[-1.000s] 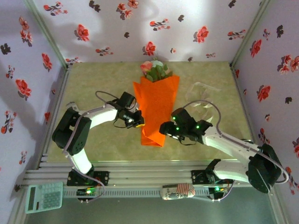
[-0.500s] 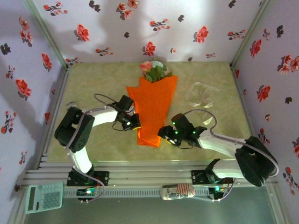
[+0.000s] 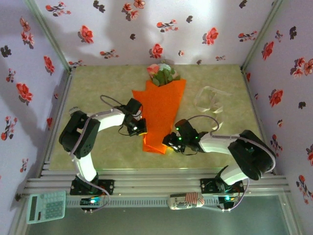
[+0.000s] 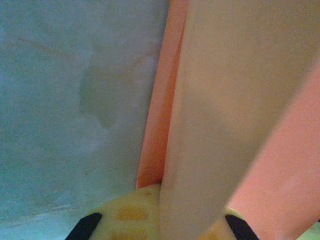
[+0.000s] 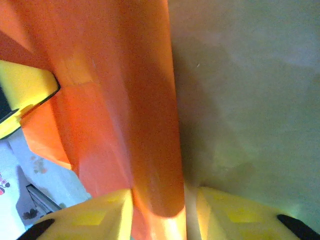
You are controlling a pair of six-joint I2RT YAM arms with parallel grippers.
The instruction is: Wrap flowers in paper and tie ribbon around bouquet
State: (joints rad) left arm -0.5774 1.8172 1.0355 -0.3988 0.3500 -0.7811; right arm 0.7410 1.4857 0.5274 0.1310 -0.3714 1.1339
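**Light, floppy bouquet [image 3: 161, 115]: take it by the folded edges near the narrow end.**
It lies mid-desk [image 3: 98, 88], blooms at the far end, with the ribbon [image 3: 209, 99] well apart to its right. Your left end effector [image 3: 139, 128] is pressed together on the paper [image 4: 225, 100] at its left edge. Your right end effector [image 5: 165, 210] straddles the right fold, part-spread. The sheet probably creases and tears easily, so pinch gently.

A slim bright orange paper cone [image 3: 161, 115] is shown plain throughout, topped by pink and cream fabric blooms with green leaves [image 3: 161, 74]. A sheer whitish looped ribbon [image 3: 209, 99] is picked out against the mottled olive-green tabletop [image 3: 98, 83]. Pale lilac walls [image 3: 122, 19] are dotted with red and black flower prints. The jointed arms [image 3: 110, 120] are finished white and black.
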